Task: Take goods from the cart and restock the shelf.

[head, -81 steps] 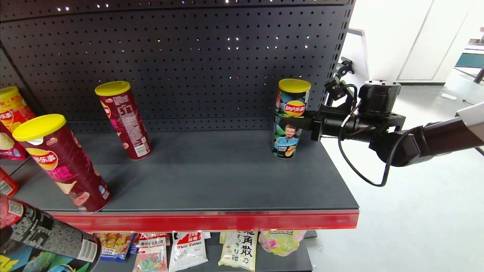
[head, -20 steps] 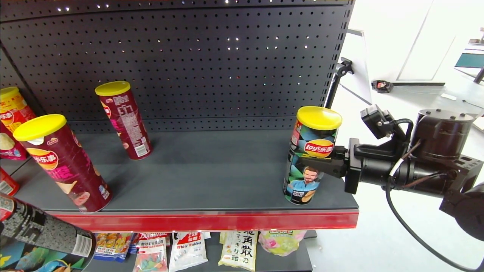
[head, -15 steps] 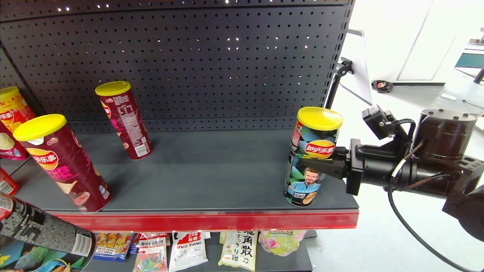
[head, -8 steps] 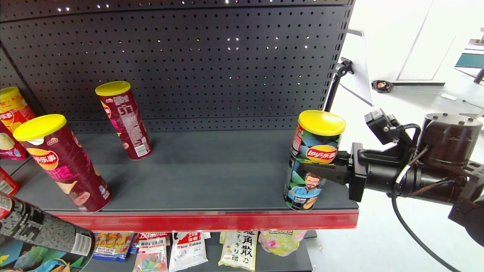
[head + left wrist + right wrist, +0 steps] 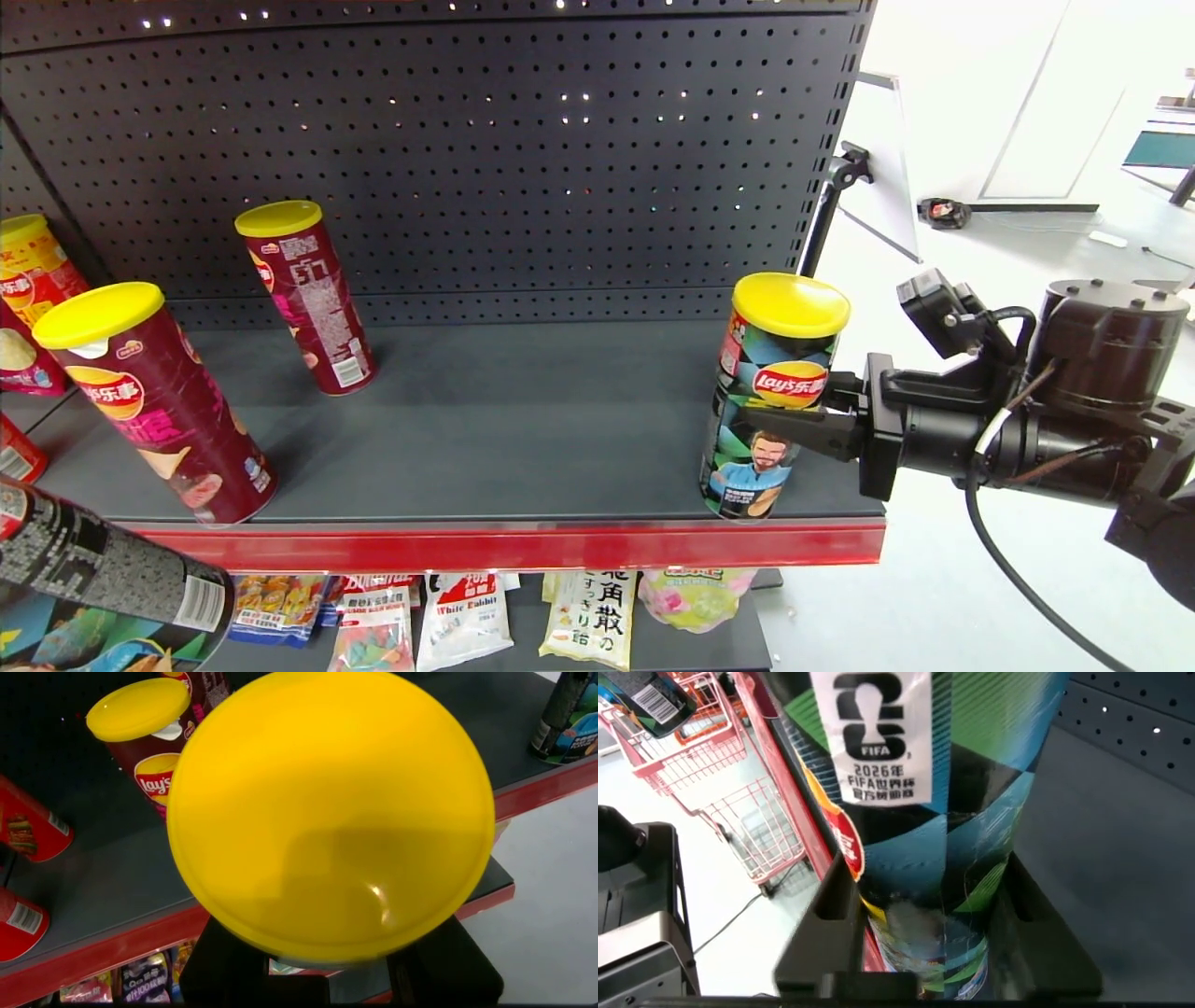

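The shelf (image 5: 513, 439) extends ahead and to the left of the right gripper (image 5: 780, 411). The right arm (image 5: 1008, 439) enters horizontally from the right, wrist level. Its jaws are just opening around the mid-body of an upright blue-green chip can (image 5: 761, 457), which sits at the shelf's front right corner. The left gripper (image 5: 327, 975) clasps a yellow-lidded second can (image 5: 329, 812), lid facing the wrist camera. Two maroon cans (image 5: 154, 401) stand well to the left.

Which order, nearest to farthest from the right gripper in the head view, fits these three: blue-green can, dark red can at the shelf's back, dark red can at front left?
1. Blue-green can, between the jaws of the right gripper, right front of the shelf.
2. Back dark red can, left of middle.
3. Front dark red can, far left.
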Robot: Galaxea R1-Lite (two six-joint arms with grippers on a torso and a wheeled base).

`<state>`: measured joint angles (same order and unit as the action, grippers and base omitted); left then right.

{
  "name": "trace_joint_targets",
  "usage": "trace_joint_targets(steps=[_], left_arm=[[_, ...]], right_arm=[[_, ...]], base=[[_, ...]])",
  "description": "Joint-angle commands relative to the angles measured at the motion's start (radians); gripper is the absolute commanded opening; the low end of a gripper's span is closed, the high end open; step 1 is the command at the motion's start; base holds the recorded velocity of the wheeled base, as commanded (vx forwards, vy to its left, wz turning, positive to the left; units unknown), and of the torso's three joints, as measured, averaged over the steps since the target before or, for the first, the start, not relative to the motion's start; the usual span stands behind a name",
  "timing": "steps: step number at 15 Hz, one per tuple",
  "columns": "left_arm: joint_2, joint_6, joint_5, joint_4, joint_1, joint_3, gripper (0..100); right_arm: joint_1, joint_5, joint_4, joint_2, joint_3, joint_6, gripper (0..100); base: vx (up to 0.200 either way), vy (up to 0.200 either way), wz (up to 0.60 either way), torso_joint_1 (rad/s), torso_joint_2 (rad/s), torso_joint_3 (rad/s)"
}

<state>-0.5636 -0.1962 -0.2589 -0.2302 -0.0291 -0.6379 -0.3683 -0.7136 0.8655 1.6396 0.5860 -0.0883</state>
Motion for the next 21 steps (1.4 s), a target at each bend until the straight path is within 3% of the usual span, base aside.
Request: trace_joint_targets(steps=[1,10,21], left_arm=[[-0.002,0.0,0.0,0.0,0.0,0.0,0],[-0.009,0.0,-0.016,0.002,-0.002,-0.005,0],[-0.027,0.0,-0.043,0.0,-0.002,-0.02,0]], right_arm=[[0.0,0.002,0.001,0.003,0.0,0.001,100],[0.017,0.023,0.001,-0.021,-0.014,0.001,100],[0.051,0.026,0.0,-0.29,-0.296,0.004,100]], base=[[0.0,0.0,0.0,0.0,0.0,0.0],[0.0,0.0,0.0,0.0,0.0,0.0],[0.0,0.0,0.0,0.0,0.0,0.0]])
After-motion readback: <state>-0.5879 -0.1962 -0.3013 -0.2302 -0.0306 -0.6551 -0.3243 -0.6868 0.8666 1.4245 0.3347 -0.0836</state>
